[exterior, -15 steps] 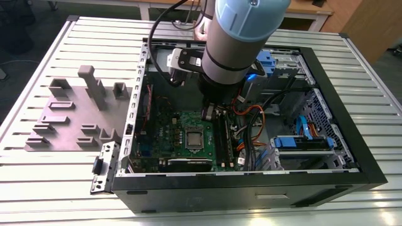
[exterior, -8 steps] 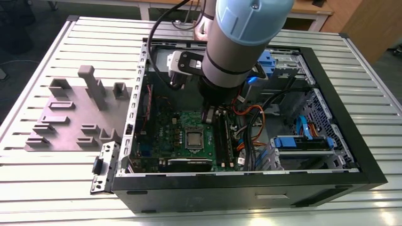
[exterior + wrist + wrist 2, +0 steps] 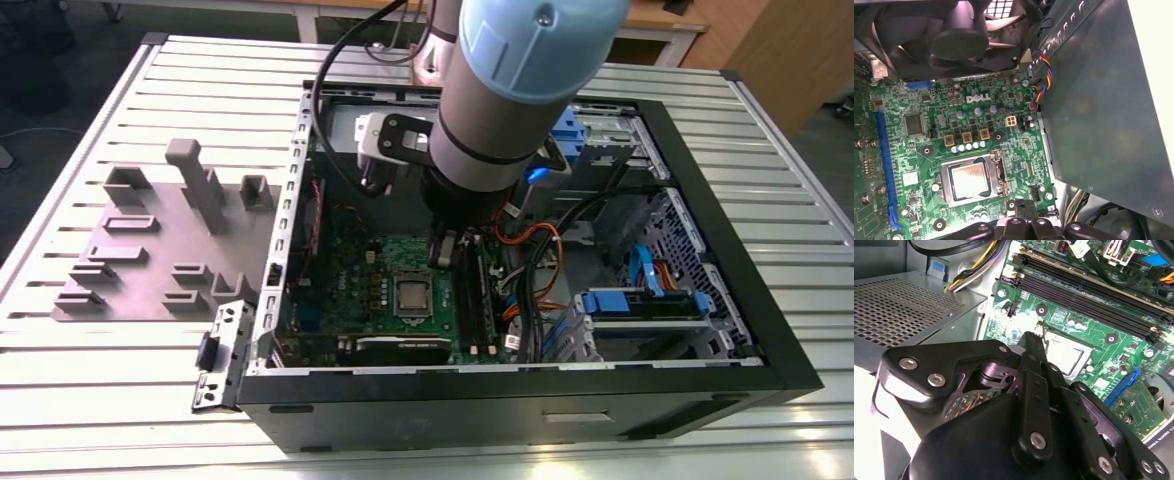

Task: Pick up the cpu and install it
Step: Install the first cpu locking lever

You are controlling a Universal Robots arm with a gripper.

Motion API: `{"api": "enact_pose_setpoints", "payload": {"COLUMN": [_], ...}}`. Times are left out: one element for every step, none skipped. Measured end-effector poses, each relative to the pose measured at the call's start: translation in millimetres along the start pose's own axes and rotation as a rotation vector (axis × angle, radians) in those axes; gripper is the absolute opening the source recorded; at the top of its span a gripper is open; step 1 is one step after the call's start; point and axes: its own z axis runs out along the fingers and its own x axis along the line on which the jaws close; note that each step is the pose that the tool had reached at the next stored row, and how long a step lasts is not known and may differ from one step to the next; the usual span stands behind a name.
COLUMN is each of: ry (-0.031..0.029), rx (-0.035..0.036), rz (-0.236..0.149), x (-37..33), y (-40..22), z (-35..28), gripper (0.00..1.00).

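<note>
Table (image 3: 107, 380): pale ribbed metal slats, filling the exterior view from edge to edge.
Computer case (image 3: 534, 410): black steel box lying on its side with the panel off, centre and right of the exterior view; its bare grey inner wall is smooth sheet metal in the first wrist view.
Arm (image 3: 521, 80): thick light-blue and grey cylinder coming down from the top centre of the exterior view into the open case.
Fixture block (image 3: 147, 260): matte grey moulded tray with upright posts and slots, left of the case in the exterior view.
Motherboard (image 3: 1004, 145): green circuit board, densely dotted with small parts, with a long blue slot along its edge.
Fan (image 3: 954, 30): dark round plastic blades, upper left of the first wrist view.
Gripper (image 3: 1035, 342): black jointed links with shiny bolt heads, low in the second wrist view; its tips meet in a narrow point above the board, closed with nothing between them.
Cpu (image 3: 970, 180): flat square with a dull silvery lid, seated in the metal-framed socket, lower centre of the first wrist view; just beyond the fingertips in the second wrist view (image 3: 1066, 355).
</note>
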Motion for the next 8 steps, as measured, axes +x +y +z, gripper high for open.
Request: {"api": "enact_pose_setpoints", "payload": {"ry": [0.0001,0.0,0.0,0.0,0.0,0.0001,0.0,0.0], "rx": [0.0,0.0,0.0,0.0,0.0,0.0,0.0,0.0], "rz": [0.0,0.0,0.0,0.0,0.0,0.0,0.0,0.0], "x": [0.4,0.7,0.7,0.7,0.7,0.7,0.7,0.7], "y": [-0.1,-0.1,-0.1,-0.1,-0.1,-0.1,-0.1,-0.2], "z": [-0.1,-0.2,-0.2,-0.2,-0.2,-0.2,-0.2,-0.2], "gripper": [0.11,0.11,0.11,0.11,0.11,0.11,0.11,0.11]}}
